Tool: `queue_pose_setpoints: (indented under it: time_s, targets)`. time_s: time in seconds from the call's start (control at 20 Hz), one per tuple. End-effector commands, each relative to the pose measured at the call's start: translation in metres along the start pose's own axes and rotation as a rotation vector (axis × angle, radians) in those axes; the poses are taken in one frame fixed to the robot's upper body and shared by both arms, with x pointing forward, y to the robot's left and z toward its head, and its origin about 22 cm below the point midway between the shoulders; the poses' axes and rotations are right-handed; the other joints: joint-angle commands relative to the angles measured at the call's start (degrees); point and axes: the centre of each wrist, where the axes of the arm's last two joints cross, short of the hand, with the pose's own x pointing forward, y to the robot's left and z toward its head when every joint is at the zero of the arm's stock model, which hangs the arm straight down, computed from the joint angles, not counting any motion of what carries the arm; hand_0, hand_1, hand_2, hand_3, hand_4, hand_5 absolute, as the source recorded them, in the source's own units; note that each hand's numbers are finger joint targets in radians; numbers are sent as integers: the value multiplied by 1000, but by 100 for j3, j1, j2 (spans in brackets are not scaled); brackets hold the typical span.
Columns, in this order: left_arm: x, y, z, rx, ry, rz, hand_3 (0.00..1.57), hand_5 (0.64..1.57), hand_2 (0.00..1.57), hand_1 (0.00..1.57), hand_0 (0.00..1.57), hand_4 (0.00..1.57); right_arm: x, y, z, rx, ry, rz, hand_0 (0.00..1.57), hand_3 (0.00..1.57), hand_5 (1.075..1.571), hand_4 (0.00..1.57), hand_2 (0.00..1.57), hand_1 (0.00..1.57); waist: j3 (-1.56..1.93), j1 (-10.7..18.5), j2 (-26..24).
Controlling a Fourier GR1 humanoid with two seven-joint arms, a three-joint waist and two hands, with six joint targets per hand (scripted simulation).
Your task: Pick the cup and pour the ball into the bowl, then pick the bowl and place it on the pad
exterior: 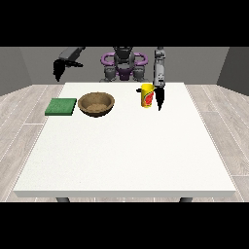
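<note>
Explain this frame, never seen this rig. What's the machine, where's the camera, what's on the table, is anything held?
It is a humanoid robot with two arms and black hands, standing behind a white table. The single camera sits across the table facing it, so the robot looks small at the top. On the table: a green pad at the view's left, a brown bowl beside it, and a yellow cup further right. The hand at the view's right hangs right beside the cup, fingers pointing down; whether it touches is unclear. The hand at the view's left is raised off the table's edge, holding nothing.
</note>
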Motion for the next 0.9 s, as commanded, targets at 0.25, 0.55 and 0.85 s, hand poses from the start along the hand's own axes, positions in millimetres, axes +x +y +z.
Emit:
queue_pose_setpoints:
  time_s: [0.25, 0.55, 0.85]
  targets:
    - [-8, -6, -4, -30, -56, -186, 888, 776, 1101, 1018, 1018, 1467, 7, -14, -8, 28, -34, 15, 0, 0, 1570, 0, 0, 0, 3, -298, 286]
    - [-23, -22, 35, 13, -57, -334, 1571, 1250, 1571, 1323, 1323, 1477, 16, -26, -6, 23, -50, 38, 0, 0, 1570, 0, 0, 0, 1, -405, 287]
    - [-11, 7, 12, -86, 59, -482, 1571, 1304, 1571, 1341, 1341, 1532, -6, -37, 20, -18, 182, 33, 0, 0, 1570, 0, 0, 0, 9, -68, -1087]
